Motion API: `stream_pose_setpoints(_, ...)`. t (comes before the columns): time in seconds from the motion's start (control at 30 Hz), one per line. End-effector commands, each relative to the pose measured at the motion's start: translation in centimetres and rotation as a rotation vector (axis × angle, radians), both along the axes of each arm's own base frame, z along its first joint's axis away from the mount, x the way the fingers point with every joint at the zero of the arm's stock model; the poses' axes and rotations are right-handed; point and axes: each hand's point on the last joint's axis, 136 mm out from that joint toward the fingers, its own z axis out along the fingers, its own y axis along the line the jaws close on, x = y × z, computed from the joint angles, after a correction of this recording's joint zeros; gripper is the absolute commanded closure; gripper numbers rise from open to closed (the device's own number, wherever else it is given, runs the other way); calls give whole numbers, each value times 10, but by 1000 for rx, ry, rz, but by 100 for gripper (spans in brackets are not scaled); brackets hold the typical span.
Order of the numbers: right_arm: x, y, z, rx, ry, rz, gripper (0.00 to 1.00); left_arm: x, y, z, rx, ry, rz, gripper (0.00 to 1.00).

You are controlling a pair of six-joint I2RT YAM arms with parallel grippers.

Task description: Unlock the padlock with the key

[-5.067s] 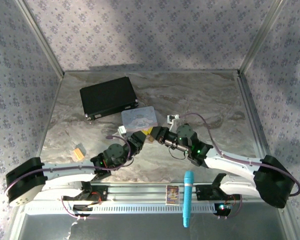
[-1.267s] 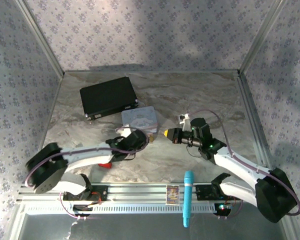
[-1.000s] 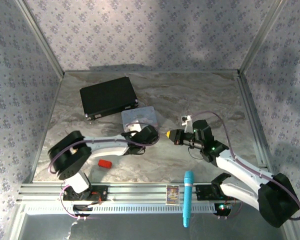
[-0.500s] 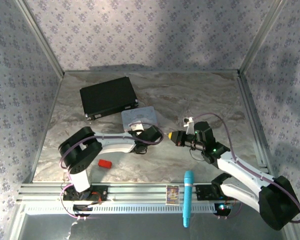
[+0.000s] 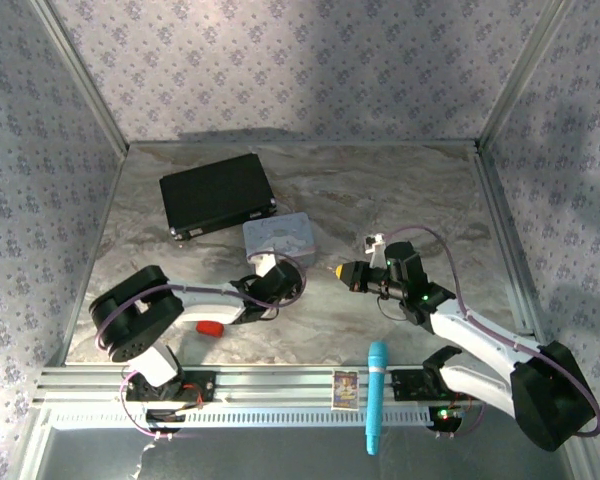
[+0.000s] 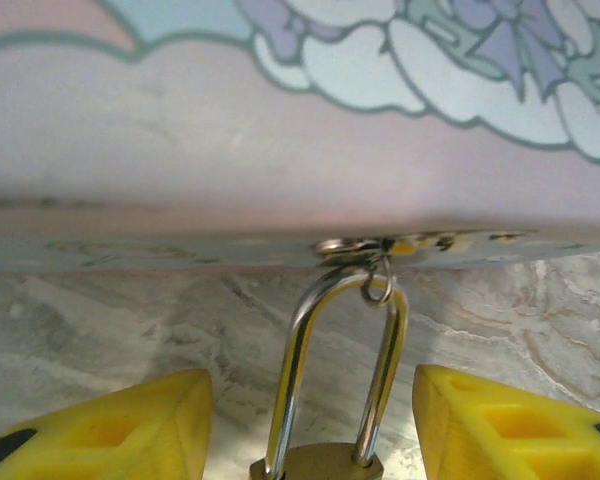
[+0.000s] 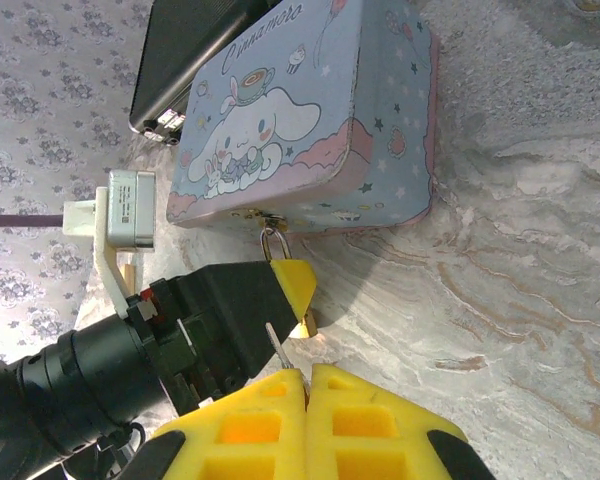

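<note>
Flanking the padlock [image 6: 317,464] (body cropped), left gripper's [image 6: 312,420] hold is unclear.

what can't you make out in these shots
Left wrist view: bottom edge crops the brass padlock with a silver shackle; keyhole unseen.
Same view: whether the left gripper touches it lies below that edge.
Right wrist view: thin silver key mostly buried in the shut right gripper.

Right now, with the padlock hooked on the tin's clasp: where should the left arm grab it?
Grip the brass body, not the thin rounded shackle, which is looped through the clasp ring on the Cinnamoroll tin. Come from the side facing away from the tin, jaws straddling the body's two sides. That is likely the steadiest hold.
</note>
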Motion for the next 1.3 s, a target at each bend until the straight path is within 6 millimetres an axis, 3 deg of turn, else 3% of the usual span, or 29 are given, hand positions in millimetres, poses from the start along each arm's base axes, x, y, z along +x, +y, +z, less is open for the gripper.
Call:
stream_pose_setpoints(0.0, 1, -2, 1, 5, -2, -11, 100, 5, -33, 17, -154, -38, -125, 47)
stream_pose_setpoints(0.1, 2, -4, 1, 4, -1, -17, 100, 4, -37, 11, -228, -19, -146, 55)
stream_pose_setpoints(0.3, 2, -5, -2, 1, 5, -25, 100, -4, -29, 4, -183, 1, -133, 72)
stream_pose_setpoints(0.47, 4, -1, -6, 7, 21, -19, 100, -9, -28, -14, -183, 38, -118, 71)
stream_pose_setpoints(0.8, 3, 3, -13, 3, 36, -19, 100, -7, -24, -27, -126, 50, -78, 71)
stream_pose_setpoints(0.9, 4, 3, -17, 6, 51, -31, 100, -6, -25, -32, -118, 60, -71, 81)
stream_pose_setpoints(0.97, 5, 3, -24, 18, 87, -52, 100, -7, -24, -30, -140, 60, -59, 88)
stream_pose_setpoints(1.1, 2, 7, -48, 70, 206, -105, 100, -8, -20, -14, -166, 58, -35, 92)
stream_pose_setpoints(1.27, -6, 32, -63, 173, 312, -125, 100, -10, -11, 3, -235, 60, 29, 93)
